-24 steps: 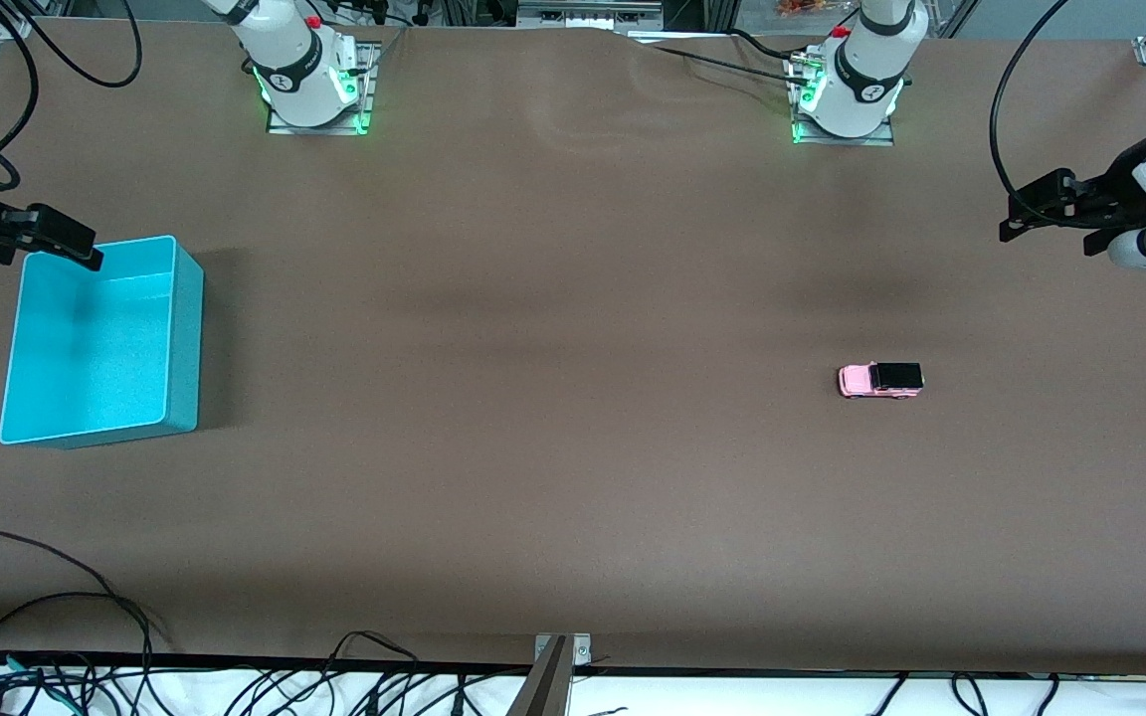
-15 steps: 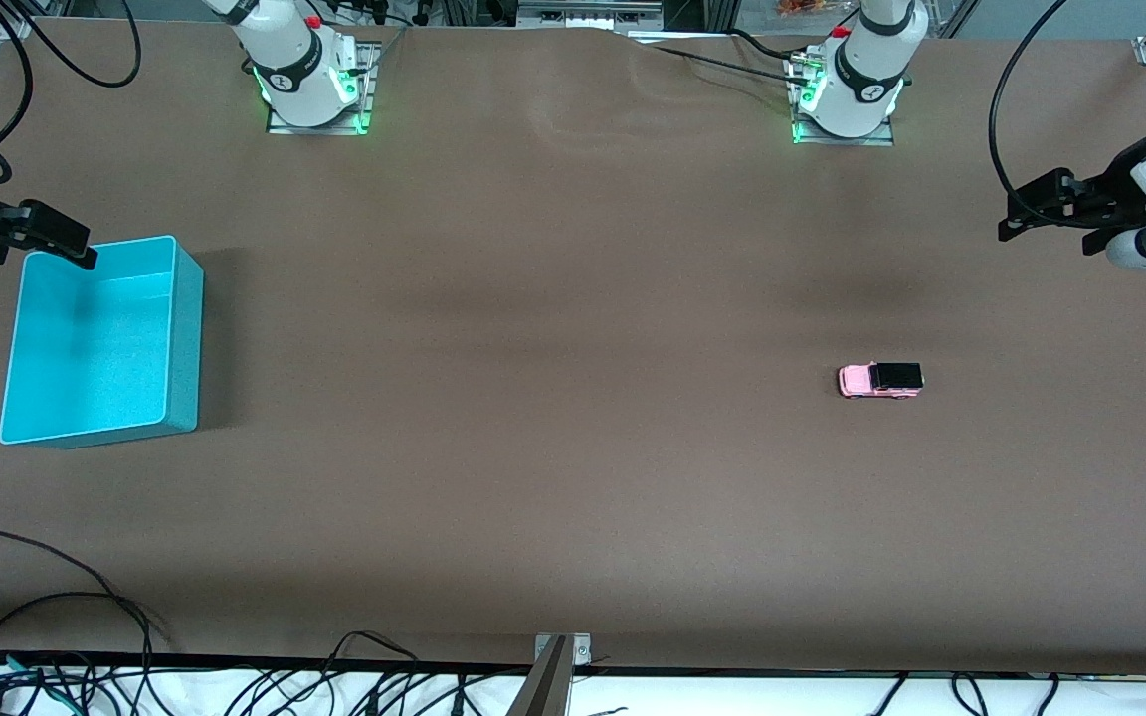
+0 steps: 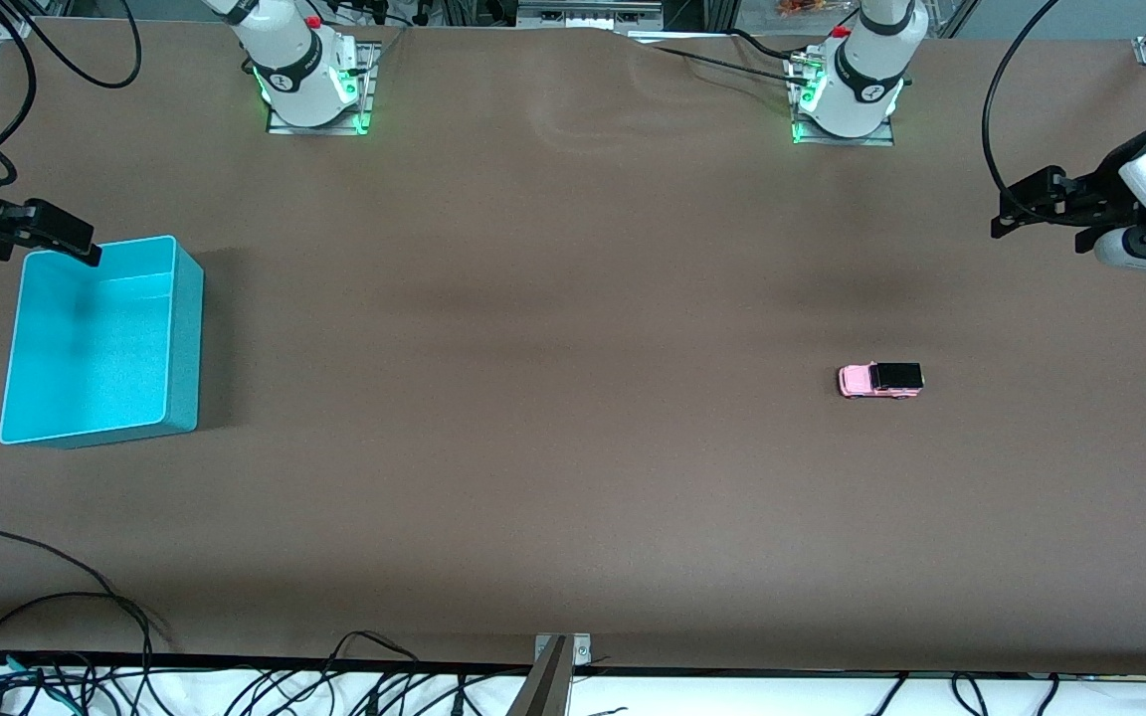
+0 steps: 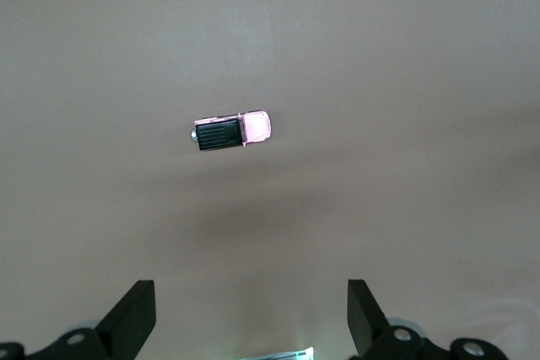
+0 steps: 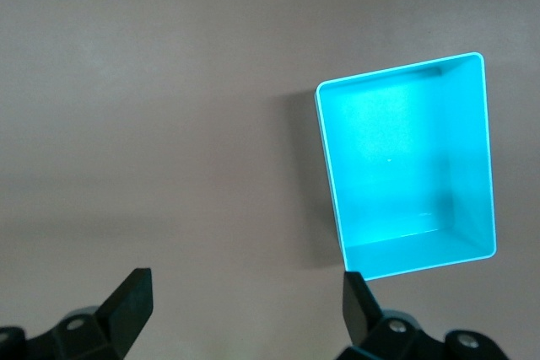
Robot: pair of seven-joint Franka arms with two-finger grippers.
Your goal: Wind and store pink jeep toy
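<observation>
Two grippers — left (image 3: 1016, 207), right (image 3: 66, 239) — fingers apart at table ends; pink jeep toy (image 3: 880, 379) alone, untouched.

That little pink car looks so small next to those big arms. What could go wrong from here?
1. The pink jeep toy is tiny and stands on wheels on the bare table; the open left gripper, now up in the air away from it, could nudge it so it rolls off instead of being caught.
2. The teal bin sits at the right arm's end, under the open right gripper, so the toy may be dropped on the long trip.
</observation>
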